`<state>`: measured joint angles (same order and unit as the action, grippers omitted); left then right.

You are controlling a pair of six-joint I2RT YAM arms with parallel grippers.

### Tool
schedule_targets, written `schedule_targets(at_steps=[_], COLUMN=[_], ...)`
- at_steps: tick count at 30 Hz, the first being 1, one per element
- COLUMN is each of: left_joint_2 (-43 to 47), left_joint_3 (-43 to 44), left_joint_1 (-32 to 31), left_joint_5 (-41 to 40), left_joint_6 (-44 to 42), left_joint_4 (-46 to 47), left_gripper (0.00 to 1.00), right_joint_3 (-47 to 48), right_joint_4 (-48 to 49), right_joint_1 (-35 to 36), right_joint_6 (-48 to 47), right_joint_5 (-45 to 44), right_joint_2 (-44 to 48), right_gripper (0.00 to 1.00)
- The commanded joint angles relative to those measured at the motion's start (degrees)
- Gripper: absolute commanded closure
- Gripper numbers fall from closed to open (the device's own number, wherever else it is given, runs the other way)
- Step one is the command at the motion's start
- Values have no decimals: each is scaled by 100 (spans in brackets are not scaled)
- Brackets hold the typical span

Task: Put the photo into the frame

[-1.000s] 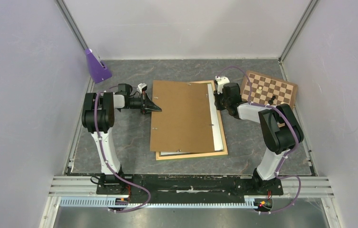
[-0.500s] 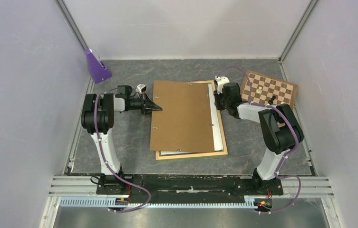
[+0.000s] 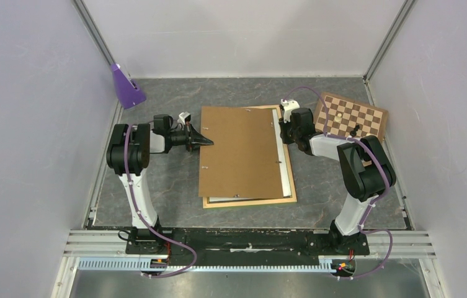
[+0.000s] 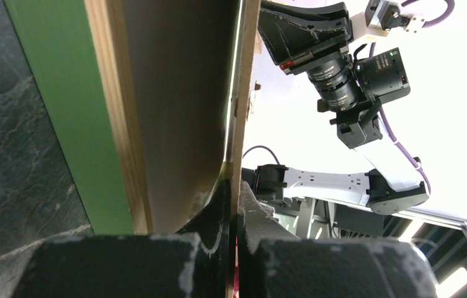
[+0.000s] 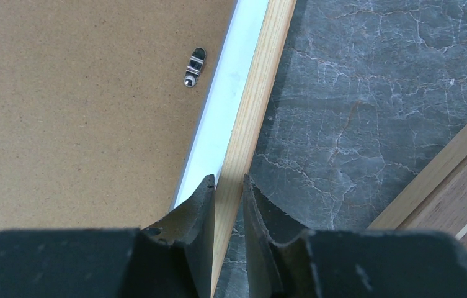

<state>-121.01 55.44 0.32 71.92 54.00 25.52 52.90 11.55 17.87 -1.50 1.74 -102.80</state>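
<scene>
The frame (image 3: 290,177) lies back-up in the middle of the table, its pale wood rail (image 5: 252,118) showing on the right and near sides. A brown hardboard panel (image 3: 240,152) covers most of it. The photo shows only as a white strip (image 3: 276,139) between panel and rail, also in the right wrist view (image 5: 227,105). My left gripper (image 3: 203,141) is shut on the panel's thin left edge (image 4: 244,112), with the frame's green face (image 4: 69,112) beside it. The fingers of my right gripper (image 5: 229,180) are closed on either side of the right rail.
A brown-and-cream chessboard (image 3: 350,117) with a few small pieces lies at the back right, close behind my right arm; its corner (image 5: 460,192) shows near the right jaws. A purple wedge-shaped object (image 3: 126,85) stands at the back left. Walls close in on three sides.
My left gripper has slid a little to the right, and the hardboard panel has shifted right with it. The right gripper and the frame have stayed put.
</scene>
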Motion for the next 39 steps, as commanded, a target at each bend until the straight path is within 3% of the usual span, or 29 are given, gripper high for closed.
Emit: schedule_targets(at_steps=[1,31,39], left_joint_2=[247,282,362], left_joint_3=[-57,-314,-187], left_joint_1=[39,-366,-366], left_joint_5=[-971,-1585,-1619], left_joint_6=[629,406,45], left_joint_4=[188,108,-327], left_gripper=[98,98,98], right_joint_3=[-8,-13,82], right_joint_4=[-84,-115,-387], right_joint_1=[67,130,138], right_joint_6=[53,141,-275], right_joint_5=[152,230,107], right_joint_2=[109,41,375], right_gripper=[92,91,56])
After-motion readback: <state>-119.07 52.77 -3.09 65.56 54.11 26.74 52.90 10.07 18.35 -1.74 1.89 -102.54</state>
